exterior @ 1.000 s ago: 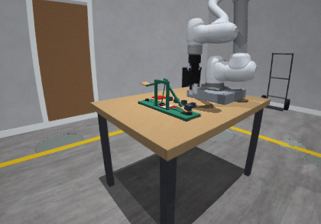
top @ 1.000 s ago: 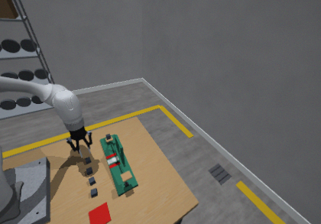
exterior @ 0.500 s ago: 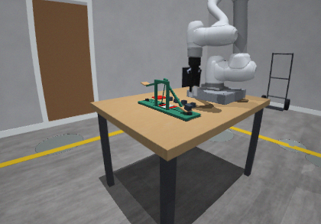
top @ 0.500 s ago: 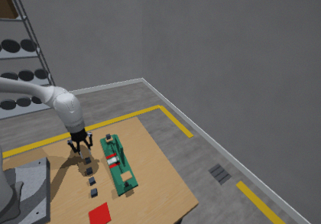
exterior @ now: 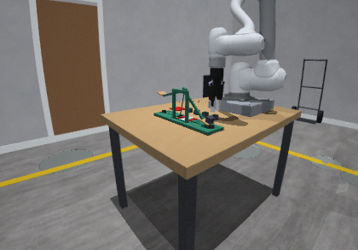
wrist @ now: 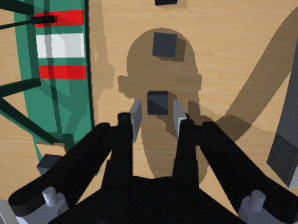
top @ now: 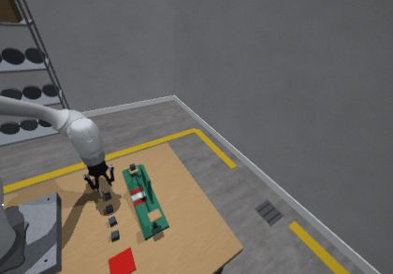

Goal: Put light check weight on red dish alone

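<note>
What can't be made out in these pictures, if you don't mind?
- Pointer's position over the scale: too small in top and exterior views, indistinct in wrist view.
- Weight on the pan: wrist view, mostly hidden by the fingers.
- Red dish: outside the wrist view.
</note>
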Robot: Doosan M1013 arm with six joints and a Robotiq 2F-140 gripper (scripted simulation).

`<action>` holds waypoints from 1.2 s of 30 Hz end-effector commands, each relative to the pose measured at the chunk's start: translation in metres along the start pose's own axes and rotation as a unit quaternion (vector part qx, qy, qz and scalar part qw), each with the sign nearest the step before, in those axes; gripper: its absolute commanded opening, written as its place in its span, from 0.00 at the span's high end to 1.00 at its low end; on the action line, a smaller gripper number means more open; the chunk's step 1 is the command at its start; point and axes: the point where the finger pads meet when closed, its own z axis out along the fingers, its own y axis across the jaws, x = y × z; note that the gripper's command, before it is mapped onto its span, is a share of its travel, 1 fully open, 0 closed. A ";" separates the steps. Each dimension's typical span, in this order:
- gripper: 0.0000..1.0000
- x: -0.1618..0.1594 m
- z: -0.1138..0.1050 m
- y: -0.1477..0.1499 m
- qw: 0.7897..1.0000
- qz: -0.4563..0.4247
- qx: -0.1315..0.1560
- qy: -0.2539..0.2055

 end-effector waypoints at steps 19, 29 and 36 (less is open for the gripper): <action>0.65 0.000 0.012 0.000 1.000 0.000 0.000 0.000; 0.65 0.000 0.013 0.000 1.000 0.000 0.000 0.000; 0.65 0.000 0.013 0.000 1.000 0.000 0.000 0.000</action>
